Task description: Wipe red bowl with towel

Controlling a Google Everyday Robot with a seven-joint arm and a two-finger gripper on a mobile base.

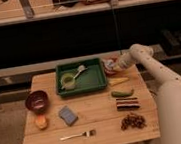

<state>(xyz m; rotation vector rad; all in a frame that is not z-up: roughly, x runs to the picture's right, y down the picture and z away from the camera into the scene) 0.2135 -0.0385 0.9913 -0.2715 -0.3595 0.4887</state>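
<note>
White rounded end effector [114,66] over round red bowl [110,64].

On the wooden bench [95,116], the end effector [114,66] sits over the red bowl [110,67] just right of the green tray [92,79], while a fork [77,135] and blue sponge [68,115] lie nearer the front.

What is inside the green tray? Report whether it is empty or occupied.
Occupied. The green tray holds a yellow-green cup and a pale utensil. The end effector is just right of the tray, over the red bowl.
</note>
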